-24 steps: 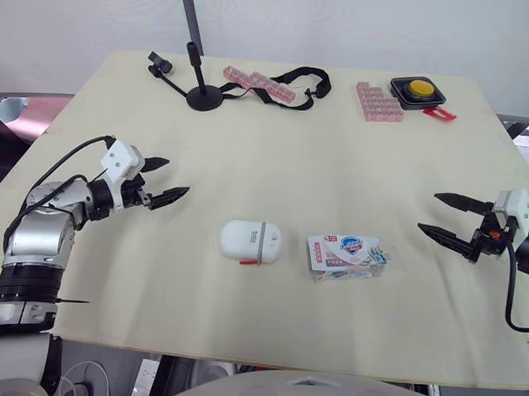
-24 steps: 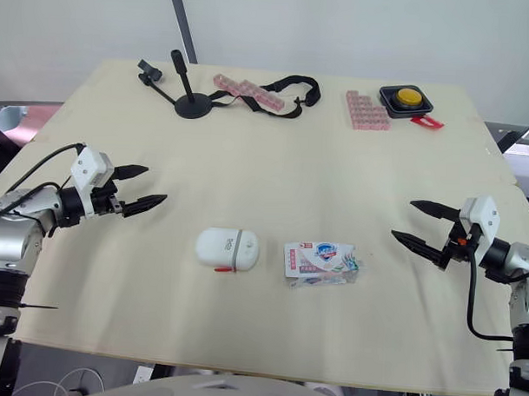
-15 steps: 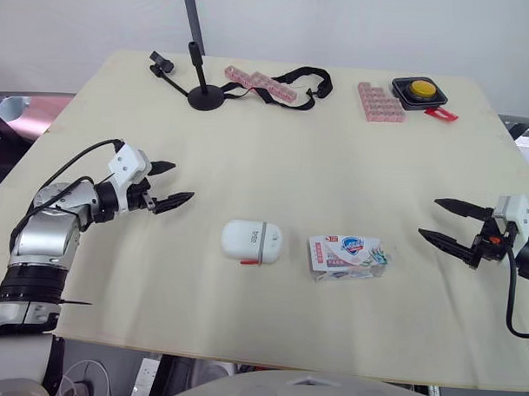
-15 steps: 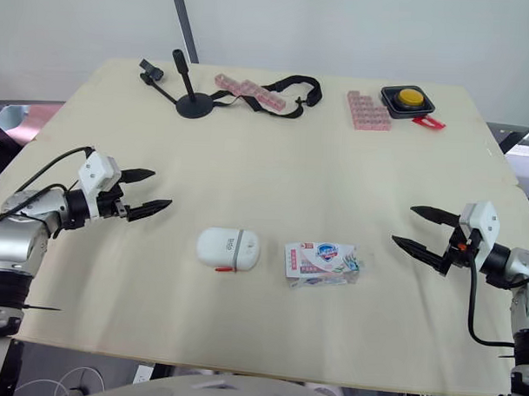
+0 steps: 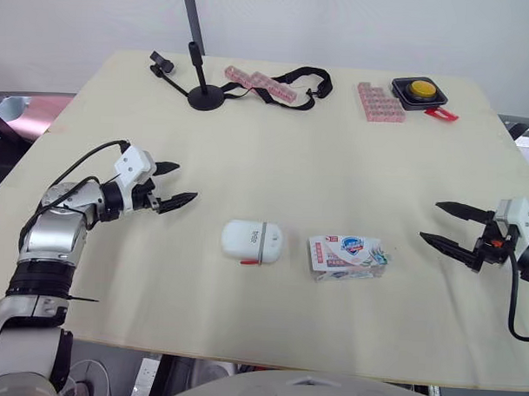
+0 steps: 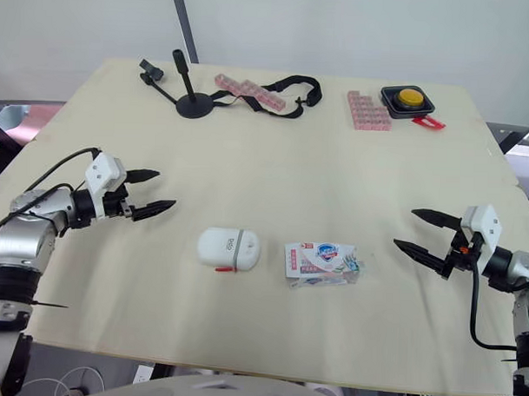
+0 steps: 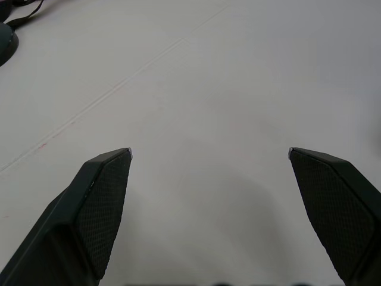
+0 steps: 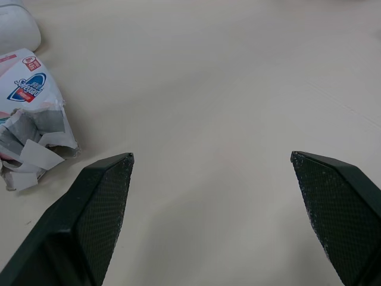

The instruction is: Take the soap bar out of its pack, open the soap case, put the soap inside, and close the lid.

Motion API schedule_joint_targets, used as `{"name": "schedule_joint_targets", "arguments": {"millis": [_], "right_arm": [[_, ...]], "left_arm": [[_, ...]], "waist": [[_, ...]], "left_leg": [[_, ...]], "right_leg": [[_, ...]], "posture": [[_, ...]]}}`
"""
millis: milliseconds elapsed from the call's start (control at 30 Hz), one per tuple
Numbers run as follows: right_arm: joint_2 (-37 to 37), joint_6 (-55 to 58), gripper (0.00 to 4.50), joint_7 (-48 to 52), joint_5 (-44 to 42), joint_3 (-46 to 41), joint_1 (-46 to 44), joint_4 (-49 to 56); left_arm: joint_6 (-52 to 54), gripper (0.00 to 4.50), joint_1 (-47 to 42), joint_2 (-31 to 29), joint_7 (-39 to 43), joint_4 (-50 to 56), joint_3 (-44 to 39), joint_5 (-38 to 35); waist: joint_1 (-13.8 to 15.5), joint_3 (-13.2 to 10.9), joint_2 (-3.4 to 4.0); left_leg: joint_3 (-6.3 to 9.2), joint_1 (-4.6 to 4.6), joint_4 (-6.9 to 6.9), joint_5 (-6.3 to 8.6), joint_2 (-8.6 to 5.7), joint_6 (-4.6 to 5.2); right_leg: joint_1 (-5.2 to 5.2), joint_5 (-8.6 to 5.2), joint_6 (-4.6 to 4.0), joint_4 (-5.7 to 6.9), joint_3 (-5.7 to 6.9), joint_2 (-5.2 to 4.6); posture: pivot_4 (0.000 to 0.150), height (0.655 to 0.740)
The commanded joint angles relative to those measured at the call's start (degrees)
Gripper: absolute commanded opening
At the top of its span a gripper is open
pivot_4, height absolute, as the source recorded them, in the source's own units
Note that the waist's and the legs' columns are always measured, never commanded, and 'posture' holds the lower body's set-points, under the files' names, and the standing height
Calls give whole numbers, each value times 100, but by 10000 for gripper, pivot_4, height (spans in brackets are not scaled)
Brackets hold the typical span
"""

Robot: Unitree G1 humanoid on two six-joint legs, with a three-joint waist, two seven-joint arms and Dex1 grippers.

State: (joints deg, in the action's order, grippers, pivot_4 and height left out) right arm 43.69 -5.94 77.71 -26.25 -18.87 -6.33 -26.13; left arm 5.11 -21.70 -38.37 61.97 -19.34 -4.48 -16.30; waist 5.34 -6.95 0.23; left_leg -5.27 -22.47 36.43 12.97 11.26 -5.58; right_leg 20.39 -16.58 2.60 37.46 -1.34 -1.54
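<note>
Rounded soap case (image 5: pixel 252 240) beside crinkled, perhaps torn pack (image 5: pixel 348 256)

The soap pack (image 8: pixel 31 104), at three o'clock from the soap case (image 8: pixel 15 27), lies wholly inside the head views. Its torn end hides whether the soap bar is inside. At the table's eleven o'clock, the pole (image 5: pixel 188 11) is cropped.
</note>
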Motion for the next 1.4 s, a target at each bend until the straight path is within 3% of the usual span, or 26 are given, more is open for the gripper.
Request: {"name": "schedule_joint_targets", "arguments": {"millis": [33,167,367,533,733,1400], "right_arm": [[333,-37,45000,228,-69,-105,-162,177],[717,239,45000,687,-40,229,-350,699],[1109,885,45000,1117,64,1002,-378,1965],[1164,1239,45000,1078,273,1649,-469,2586],[981,1247,45000,915,446,2048,-508,2696],[258,1151,45000,271,856,2566,-590,2493]], "left_arm": [[328,44740,-259,38,185,406,-124,-428],[919,44740,-159,4,511,1426,-21,-929],[1394,44740,718,-154,957,3305,300,-1494],[1333,44740,1544,-61,938,4153,431,-1681],[809,44740,2339,-123,1178,4344,471,-1550],[-34,44740,3123,-62,990,4206,326,-1427]], "waist": [[10,0,0],[3,-1,2],[-7,-2,5],[14,-2,5],[-16,-1,6],[-97,3,16]], "left_leg": [[0,0,0,0,0,0],[0,-3,4,0,1,1],[-1,-6,-7,0,9,0],[-1,-5,-6,0,9,-1],[-1,0,-6,-1,10,-1],[-5,6,-4,-2,10,1]], "right_leg": [[0,0,0,0,1,-1],[2,0,0,2,1,0],[1,0,0,-10,4,11],[2,0,1,-12,6,6],[4,0,0,-26,3,2],[6,-1,-1,-16,-2,1]], "posture": [[1500,7385],[1500,7385],[1500,7385],[1500,7385],[1500,7385],[1500,7385]]}}
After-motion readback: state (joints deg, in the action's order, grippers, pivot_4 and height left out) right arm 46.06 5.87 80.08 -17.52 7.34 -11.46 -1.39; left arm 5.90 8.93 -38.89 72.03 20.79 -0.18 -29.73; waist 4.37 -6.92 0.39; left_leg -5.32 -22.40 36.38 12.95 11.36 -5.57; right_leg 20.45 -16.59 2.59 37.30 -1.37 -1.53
